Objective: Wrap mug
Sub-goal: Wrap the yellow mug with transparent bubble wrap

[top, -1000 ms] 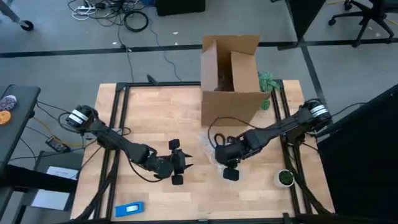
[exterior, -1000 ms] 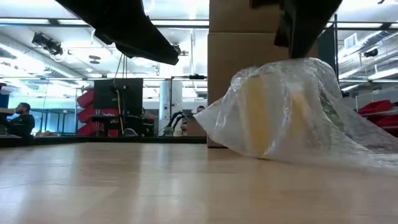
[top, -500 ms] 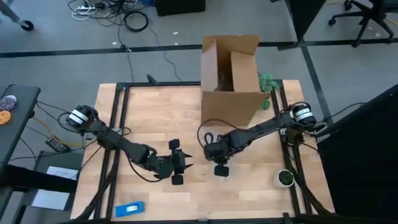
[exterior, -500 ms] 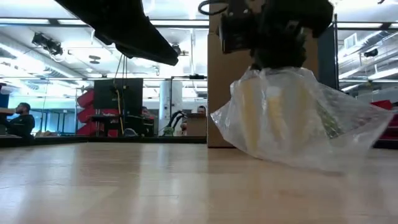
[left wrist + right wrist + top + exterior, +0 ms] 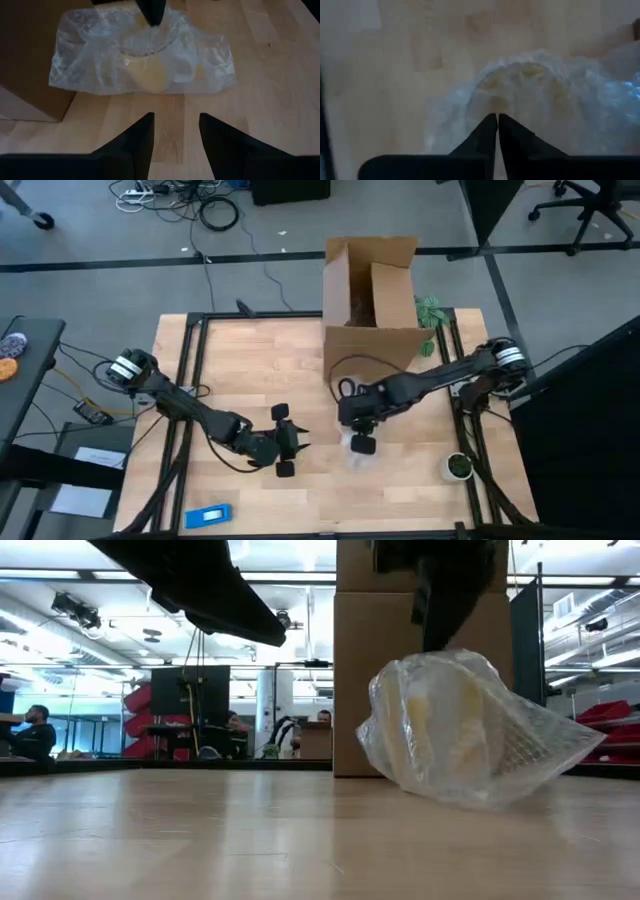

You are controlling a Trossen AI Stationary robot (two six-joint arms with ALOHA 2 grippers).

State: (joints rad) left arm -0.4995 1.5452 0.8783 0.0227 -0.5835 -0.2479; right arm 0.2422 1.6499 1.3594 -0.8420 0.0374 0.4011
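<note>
1 mug (image 5: pixel 150 75) in 1 bubble wrap (image 5: pixel 90 70), 1 right gripper (image 5: pixel 497 131) pinching it.

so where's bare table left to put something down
Most open: the far-left stretch between the table frame's far rail, the box and the left arm. There is also the near middle, between the blue item and the plant. Crowded: mid-table, where the right end effector pinches the wrap over the mug, facing the open left end effector.

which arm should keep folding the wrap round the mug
Right. Its end effector is shut directly above the bubble wrap covering the mug. The left end effector is open, short of the bundle.
</note>
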